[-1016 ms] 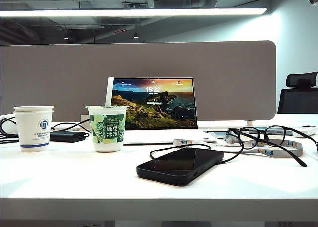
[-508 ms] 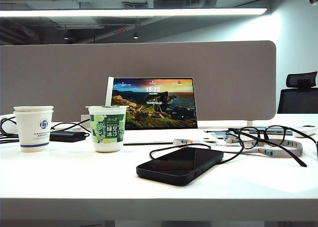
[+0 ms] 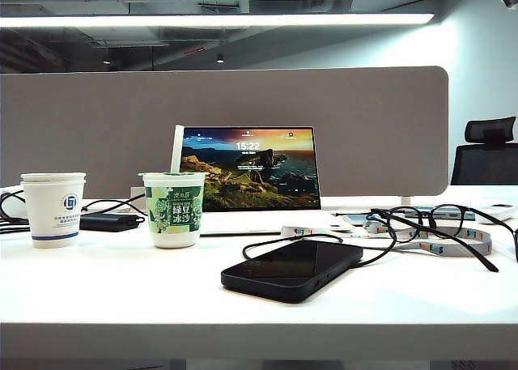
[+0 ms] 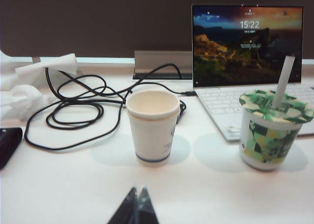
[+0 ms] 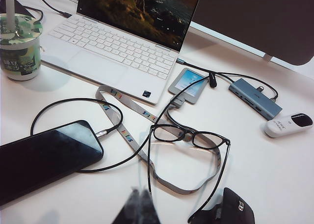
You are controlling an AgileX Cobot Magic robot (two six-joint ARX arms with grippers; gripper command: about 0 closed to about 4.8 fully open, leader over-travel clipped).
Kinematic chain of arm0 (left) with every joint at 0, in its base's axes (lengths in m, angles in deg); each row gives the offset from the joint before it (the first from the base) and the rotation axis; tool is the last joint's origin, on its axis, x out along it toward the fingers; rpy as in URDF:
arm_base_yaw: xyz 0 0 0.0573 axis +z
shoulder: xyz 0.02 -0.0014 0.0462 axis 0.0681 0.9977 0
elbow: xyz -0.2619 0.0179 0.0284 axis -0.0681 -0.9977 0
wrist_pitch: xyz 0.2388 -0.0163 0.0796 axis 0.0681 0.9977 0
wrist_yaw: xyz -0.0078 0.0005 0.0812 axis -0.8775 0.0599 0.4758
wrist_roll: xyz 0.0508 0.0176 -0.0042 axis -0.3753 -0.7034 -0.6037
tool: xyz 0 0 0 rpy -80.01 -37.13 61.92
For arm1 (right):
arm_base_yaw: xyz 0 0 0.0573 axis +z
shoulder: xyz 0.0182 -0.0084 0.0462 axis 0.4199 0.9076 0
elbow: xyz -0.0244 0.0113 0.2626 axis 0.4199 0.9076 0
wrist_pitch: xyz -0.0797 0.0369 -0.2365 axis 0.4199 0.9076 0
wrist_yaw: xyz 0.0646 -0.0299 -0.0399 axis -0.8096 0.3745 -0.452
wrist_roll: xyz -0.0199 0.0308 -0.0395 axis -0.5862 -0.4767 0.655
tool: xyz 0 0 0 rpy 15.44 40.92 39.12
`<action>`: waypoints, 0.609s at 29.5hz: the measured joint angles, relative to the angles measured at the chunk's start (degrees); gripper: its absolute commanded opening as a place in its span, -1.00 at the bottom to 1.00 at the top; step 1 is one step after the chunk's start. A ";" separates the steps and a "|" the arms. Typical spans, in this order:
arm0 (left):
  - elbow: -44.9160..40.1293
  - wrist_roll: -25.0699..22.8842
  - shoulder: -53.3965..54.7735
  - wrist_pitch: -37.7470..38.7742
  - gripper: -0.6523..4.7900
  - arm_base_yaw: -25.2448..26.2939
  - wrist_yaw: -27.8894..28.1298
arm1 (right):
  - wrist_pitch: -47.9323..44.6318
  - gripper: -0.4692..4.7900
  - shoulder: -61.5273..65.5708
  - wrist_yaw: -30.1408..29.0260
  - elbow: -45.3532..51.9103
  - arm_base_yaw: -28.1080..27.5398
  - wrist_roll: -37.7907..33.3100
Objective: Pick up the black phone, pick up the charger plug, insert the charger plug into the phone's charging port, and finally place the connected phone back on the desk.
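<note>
On desk (image 3: 121,289): empty paper cup (image 4: 152,124), sealed drink cup (image 4: 271,136) w/ straw (image 4: 283,82).

on the table (image 3: 121,297) the black phone (image 3: 293,269) lies in front of the laptop (image 3: 251,172), the charger plug (image 5: 100,133) seated in its end. the glasses (image 3: 437,224) sit to its right, and the drink cup (image 3: 173,208) and paper cup (image 3: 53,208) stand to its left.

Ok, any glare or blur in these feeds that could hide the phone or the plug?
Exterior view: sharp; ceiling light bright, black phone glossy but clear. Left wrist view: soft, shut left gripper a blurred wedge. Right wrist view: charger plug legible at the phone, window reflection on the screen, shut right gripper blurred.
</note>
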 measured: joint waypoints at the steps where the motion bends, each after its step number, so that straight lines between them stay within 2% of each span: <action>1: -0.02 0.00 0.00 -0.79 -0.78 0.00 0.00 | 0.00 -0.81 0.00 0.00 0.00 0.00 0.00; 7: 0.00 -2.03 -0.02 -1.88 -0.78 0.00 -0.02 | 0.00 -0.81 0.00 0.00 0.00 0.00 0.00; 18: 0.00 -2.12 0.00 -1.86 -0.78 0.00 0.31 | 0.00 -0.81 0.00 0.02 0.00 0.00 0.00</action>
